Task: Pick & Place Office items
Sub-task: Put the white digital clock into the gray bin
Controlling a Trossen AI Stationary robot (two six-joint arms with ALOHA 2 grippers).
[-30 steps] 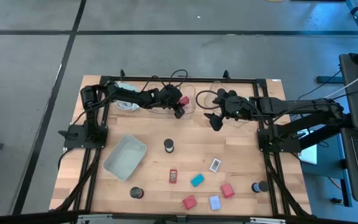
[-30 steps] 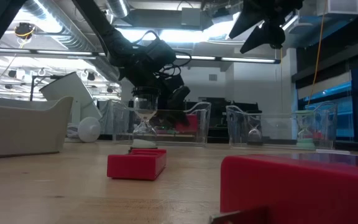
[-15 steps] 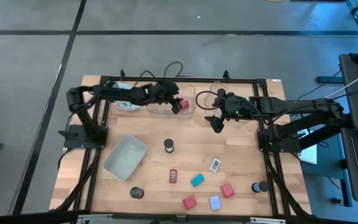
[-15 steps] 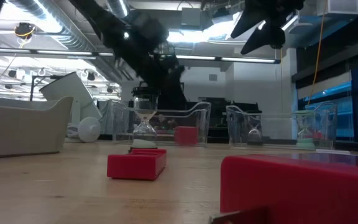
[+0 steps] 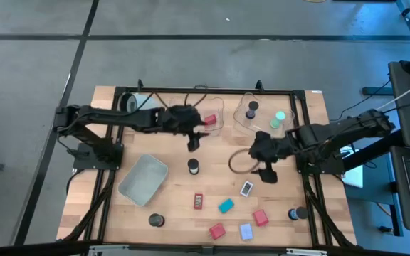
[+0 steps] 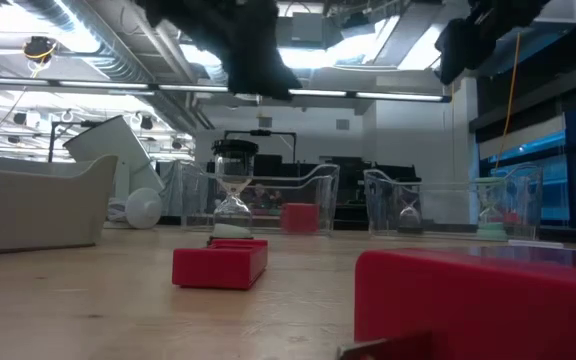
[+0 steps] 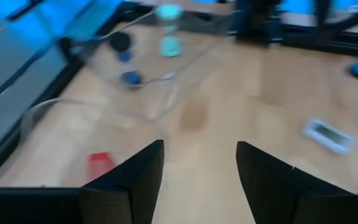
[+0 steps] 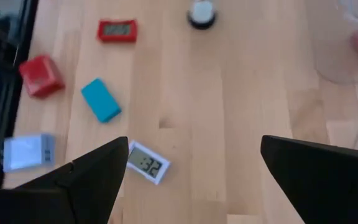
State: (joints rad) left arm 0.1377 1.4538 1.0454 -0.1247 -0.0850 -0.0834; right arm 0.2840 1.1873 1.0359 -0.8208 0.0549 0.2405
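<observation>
Right gripper (image 5: 267,173), jaws wide and empty, hovers just at 1 o'clock of the white digital timer (image 5: 246,188): next pick, I judge; descend, straddle it. Farther, left gripper (image 5: 194,141), open, empty, at 6 o'clock of clear tray (image 5: 218,107) holding red block (image 5: 209,120).

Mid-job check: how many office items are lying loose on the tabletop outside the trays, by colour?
Red pieces: 3
Black cylinders: 3
Teal piece: 1
White digital timer: 1
Pale blue block: 1
Total: 9
</observation>
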